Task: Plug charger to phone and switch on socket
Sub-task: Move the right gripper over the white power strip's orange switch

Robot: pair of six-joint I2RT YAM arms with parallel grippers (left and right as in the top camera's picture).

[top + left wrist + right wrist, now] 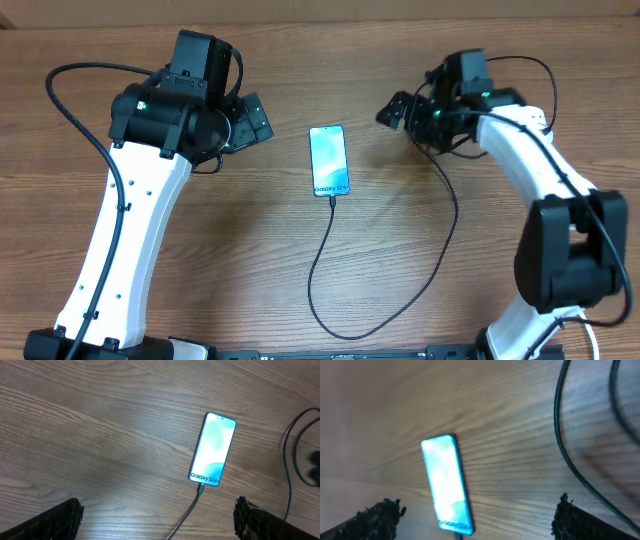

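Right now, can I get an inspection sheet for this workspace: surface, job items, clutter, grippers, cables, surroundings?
Surface: wooden table, no spills seen.
Job's things: phone face up mid-table; charger plugged into its text end; socket partly in view behind the right arm.
Clutter: nothing seen.
Grippers: left gripper and right gripper above the table, fingers apart, empty.
Cables: charger loops toward the near edge, then up toward the right arm; far end not seen.
Surroundings: nothing seen.
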